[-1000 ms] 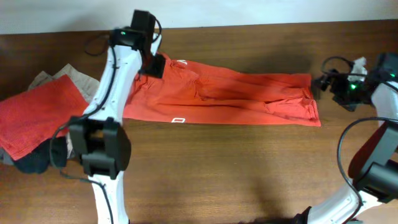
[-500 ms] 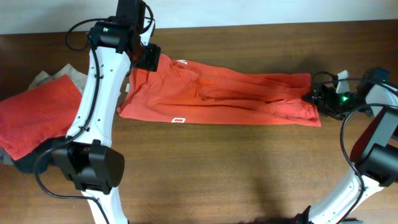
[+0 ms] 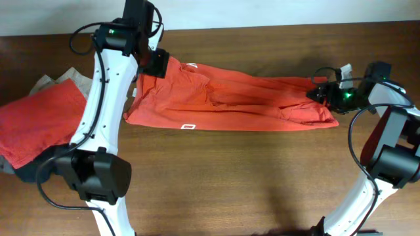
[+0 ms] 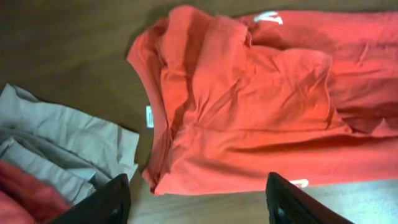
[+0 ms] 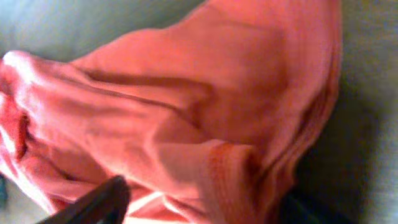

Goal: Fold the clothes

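An orange-red T-shirt [image 3: 236,101], folded into a long band, lies across the back of the wooden table [image 3: 230,177]. My left gripper [image 3: 157,64] hovers over its left, collar end. In the left wrist view it [image 4: 199,202] is open, with bare table and the shirt [image 4: 249,106] hem between its fingers. My right gripper [image 3: 319,94] is at the shirt's right end. Its jaws [image 5: 205,205] stand open around a bunched ridge of the shirt [image 5: 186,106]; one dark finger [image 5: 93,202] shows at lower left.
At the left edge lies a pile with another red shirt [image 3: 33,128], a beige cloth [image 3: 65,78] and a dark cloth [image 3: 33,172]. The beige cloth [image 4: 68,143] also lies left of the collar in the left wrist view.
My right gripper has moved left onto the shirt's right end, its jaws have narrowed, and that corner has bunched inward. The left arm swung up at first, then held still.
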Controlling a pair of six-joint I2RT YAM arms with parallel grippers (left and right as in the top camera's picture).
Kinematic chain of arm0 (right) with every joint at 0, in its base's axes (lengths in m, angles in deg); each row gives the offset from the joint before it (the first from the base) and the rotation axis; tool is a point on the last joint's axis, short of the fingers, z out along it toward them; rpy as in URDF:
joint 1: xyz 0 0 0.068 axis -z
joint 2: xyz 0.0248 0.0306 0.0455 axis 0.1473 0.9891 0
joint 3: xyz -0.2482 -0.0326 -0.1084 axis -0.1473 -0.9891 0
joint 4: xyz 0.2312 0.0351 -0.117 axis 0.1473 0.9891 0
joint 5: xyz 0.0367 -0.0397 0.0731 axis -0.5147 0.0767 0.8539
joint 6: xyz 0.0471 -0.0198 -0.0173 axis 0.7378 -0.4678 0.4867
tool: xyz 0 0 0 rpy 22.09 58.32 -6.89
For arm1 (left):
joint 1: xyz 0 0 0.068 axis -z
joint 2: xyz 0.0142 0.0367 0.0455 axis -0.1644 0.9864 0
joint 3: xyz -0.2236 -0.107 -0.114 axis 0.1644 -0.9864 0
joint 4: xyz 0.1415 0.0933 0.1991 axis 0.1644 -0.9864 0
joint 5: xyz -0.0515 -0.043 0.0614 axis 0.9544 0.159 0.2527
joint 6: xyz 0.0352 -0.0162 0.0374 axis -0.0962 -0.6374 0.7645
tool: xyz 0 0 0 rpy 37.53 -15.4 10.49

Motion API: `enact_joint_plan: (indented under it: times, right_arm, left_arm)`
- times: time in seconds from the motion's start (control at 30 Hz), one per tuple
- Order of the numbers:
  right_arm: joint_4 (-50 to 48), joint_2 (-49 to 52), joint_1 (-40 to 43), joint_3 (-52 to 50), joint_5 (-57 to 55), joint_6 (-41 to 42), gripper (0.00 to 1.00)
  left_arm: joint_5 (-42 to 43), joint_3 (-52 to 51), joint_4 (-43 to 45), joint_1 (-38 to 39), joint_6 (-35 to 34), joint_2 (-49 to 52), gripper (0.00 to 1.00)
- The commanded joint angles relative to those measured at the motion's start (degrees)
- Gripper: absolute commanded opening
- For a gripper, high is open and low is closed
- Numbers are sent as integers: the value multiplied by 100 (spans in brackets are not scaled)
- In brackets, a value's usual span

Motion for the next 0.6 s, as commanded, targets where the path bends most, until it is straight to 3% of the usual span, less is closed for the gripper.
enact_joint_plan:
  times: [0.0, 0.17, 0.33, 0.5, 0.57]
  right_arm:
    - [-15, 317, -42, -107, -426, 273, 68]
    - [-96, 317, -109, -107, -409, 483, 51]
    - [-101, 315, -129, -105, -404, 761, 20]
    - [-28, 256, -125, -105, -214, 859, 5]
    - [17, 173, -125, -101, -210, 859, 4]
  left_arm:
    - [2, 39, -87, -4, 50, -50, 69]
    - [0, 46, -101, -4, 52, -101, 66]
    - [-146, 76, -111, -4, 50, -339, 66]
    - [-629, 76, -118, -4, 52, -717, 66]
    - [-756, 76, -118, -4, 52, -850, 66]
